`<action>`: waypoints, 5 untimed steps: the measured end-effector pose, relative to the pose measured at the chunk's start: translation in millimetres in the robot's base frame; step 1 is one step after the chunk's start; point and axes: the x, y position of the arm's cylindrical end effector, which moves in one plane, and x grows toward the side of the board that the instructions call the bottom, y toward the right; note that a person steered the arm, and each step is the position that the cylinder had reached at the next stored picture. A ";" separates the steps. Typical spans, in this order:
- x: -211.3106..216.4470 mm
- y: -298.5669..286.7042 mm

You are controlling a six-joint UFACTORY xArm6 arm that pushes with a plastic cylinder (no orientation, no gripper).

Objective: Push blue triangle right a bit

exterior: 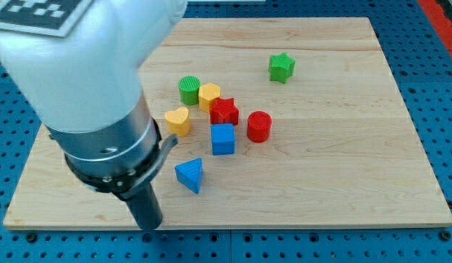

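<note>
My tip (pixel 150 225) sits near the counter's (pixel 342 183) bottom edge, toward its left corner, apart from every block; I carry no claw, only this rod. The blue triangle (pixel 190 175) lies up and right of it, below the blue cube (pixel 223 139). I judge I'm between pushes: next I'd need to line up on the triangle's left side and slide right gently.
</note>
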 end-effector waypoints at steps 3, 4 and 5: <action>-65.4 7.8; -65.8 -1.4; -62.0 -17.2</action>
